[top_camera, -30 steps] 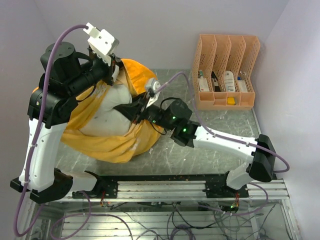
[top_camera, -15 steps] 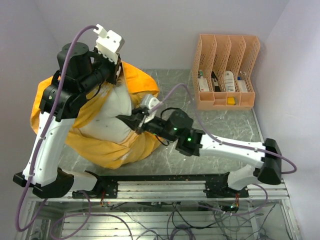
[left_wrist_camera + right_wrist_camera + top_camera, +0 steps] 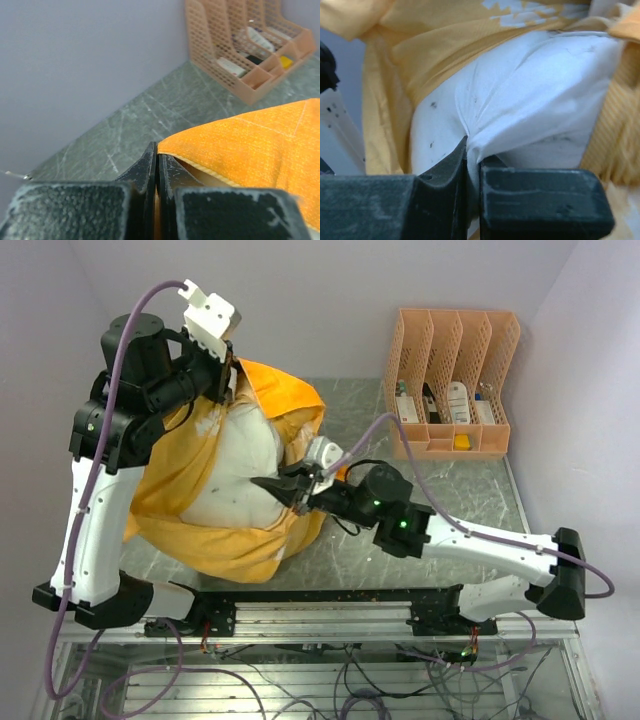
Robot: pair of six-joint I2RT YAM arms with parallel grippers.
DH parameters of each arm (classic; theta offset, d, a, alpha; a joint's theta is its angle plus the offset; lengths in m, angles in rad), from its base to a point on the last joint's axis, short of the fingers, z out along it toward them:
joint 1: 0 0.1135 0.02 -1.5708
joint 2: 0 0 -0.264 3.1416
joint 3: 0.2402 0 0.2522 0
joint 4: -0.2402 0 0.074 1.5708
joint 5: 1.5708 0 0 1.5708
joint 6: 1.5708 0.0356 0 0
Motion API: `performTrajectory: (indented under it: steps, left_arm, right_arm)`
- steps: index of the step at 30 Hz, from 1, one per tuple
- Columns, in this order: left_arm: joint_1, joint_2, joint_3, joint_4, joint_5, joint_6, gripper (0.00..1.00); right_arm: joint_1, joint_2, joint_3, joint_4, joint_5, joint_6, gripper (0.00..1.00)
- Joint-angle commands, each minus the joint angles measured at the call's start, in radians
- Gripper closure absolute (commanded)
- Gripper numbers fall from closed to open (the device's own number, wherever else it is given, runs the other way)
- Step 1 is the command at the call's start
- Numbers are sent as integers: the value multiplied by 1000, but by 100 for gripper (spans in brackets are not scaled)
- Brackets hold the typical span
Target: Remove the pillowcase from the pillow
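The orange-yellow pillowcase (image 3: 205, 540) hangs bunched over the table's left half, open on top, with the off-white speckled pillow (image 3: 240, 465) showing through the opening. My left gripper (image 3: 226, 388) is raised at the back and shut on the pillowcase's hemmed edge (image 3: 235, 140). My right gripper (image 3: 272, 486) reaches in from the right and is shut on a pinched fold of the pillow (image 3: 520, 100). Yellow pillowcase fabric (image 3: 395, 75) surrounds the pillow in the right wrist view. The printed face is partly visible.
A peach plastic file organizer (image 3: 455, 390) with small items stands at the back right; it also shows in the left wrist view (image 3: 250, 45). The grey marbled table (image 3: 440, 490) ends at a metal rail in front. Lilac walls stand close behind and at the sides.
My right gripper has pulled the pillow fold right and toward the front. My left gripper, still holding the pillowcase edge, shifted slightly at the back. More of the pillow shows.
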Motion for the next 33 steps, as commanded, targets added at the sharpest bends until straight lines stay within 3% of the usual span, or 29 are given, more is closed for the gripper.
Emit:
performTrajectory:
  steps: [1,6,10,16,20,23,27,31,33]
  left_arm:
    - [46,72,75,-69,261,-49,92]
    - [43,97,-21,-29,363,-119,93]
    - [44,96,-98,74,329,-153,93]
    - [44,145,-14,132,219,-194,93]
    - [51,176,87,187,-50,-116,93]
    - [150,232,198,209,-194,-64,93]
    - [335,346,369,108,-180,-50,93]
    - [386,344,321,72,-145,-40,93]
    - [398,325,288,38,-46,-42,93]
  right_arm:
    - [37,116,129,-52,-242,5,100]
    - [77,272,321,-159,-328,-31,100]
    - [158,349,398,-270,-273,-139,100]
    - [204,409,402,-372,-191,-213,100]
    - [207,302,317,-310,-80,-266,100]
    - [199,164,256,-253,-2,-315,100]
    - [197,28,162,-156,93,-389,100]
    - [192,-49,97,-39,155,-455,100]
    - [180,-68,96,-20,160,-463,100]
